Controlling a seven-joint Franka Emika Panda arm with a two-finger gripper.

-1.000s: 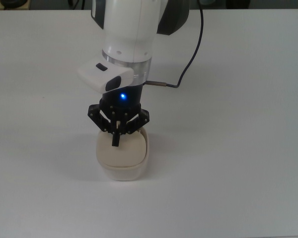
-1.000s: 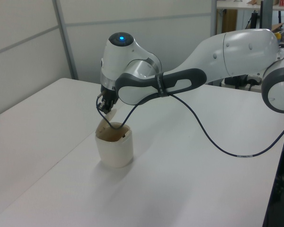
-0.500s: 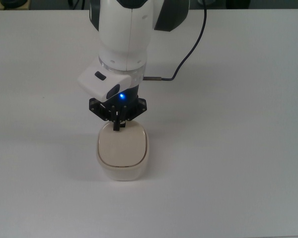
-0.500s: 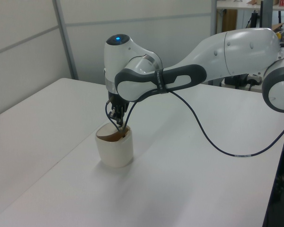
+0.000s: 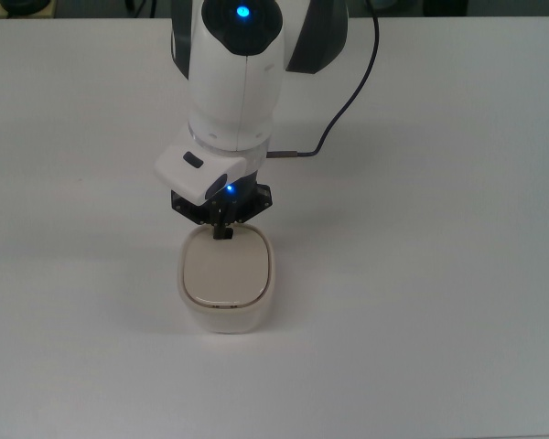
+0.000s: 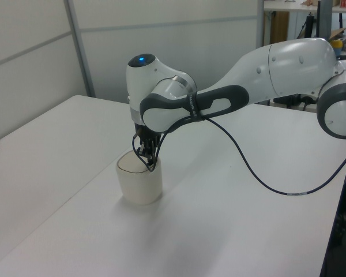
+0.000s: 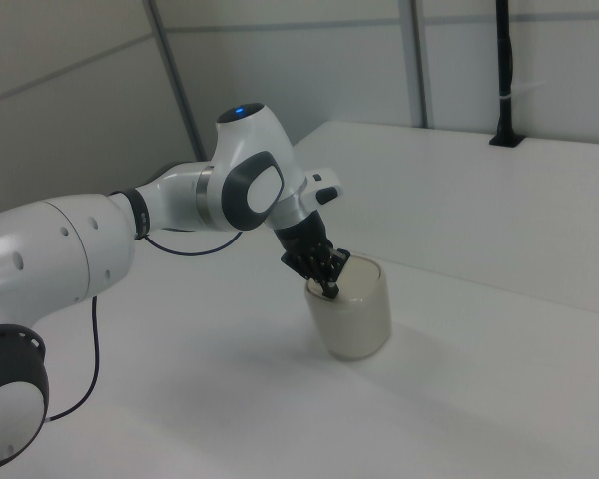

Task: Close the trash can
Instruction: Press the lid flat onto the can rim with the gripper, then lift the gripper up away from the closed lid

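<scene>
One trash can [image 5: 226, 279] stands upright on the white table [image 5: 439, 274], well in from every table edge, its lid lying flat. In the top view its longer axis runs from the near edge toward the far edge. Bare tabletop surrounds it. At its far rim, the gripper [image 5: 223, 232] points downward, fingers pressed together, touching the lid.

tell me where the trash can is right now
The trash can stands on the white table, just below centre in the top view, with the gripper touching its lid at the upper edge.
</scene>
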